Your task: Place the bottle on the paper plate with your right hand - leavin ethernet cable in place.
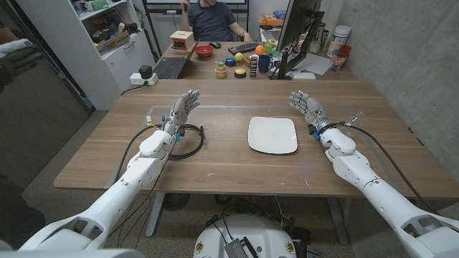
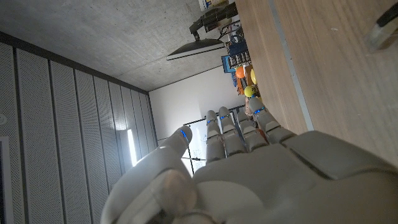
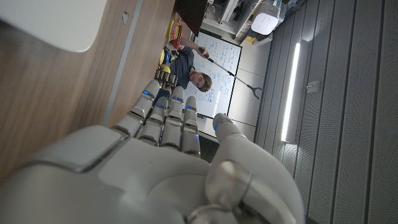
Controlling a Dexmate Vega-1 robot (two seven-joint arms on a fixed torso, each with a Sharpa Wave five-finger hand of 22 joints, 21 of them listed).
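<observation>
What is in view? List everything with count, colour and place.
table: one, wooden, under both arms
paper plate: one, white, between the hands
ethernet cable: one, black, coiled by the left wrist
bottle: one, clear, right of the right wrist
keyboard: one, black, far desk
bowl: one, red, far desk
person: one, dark shirt, behind the desk
left hand: open, empty
right hand: open, empty
</observation>
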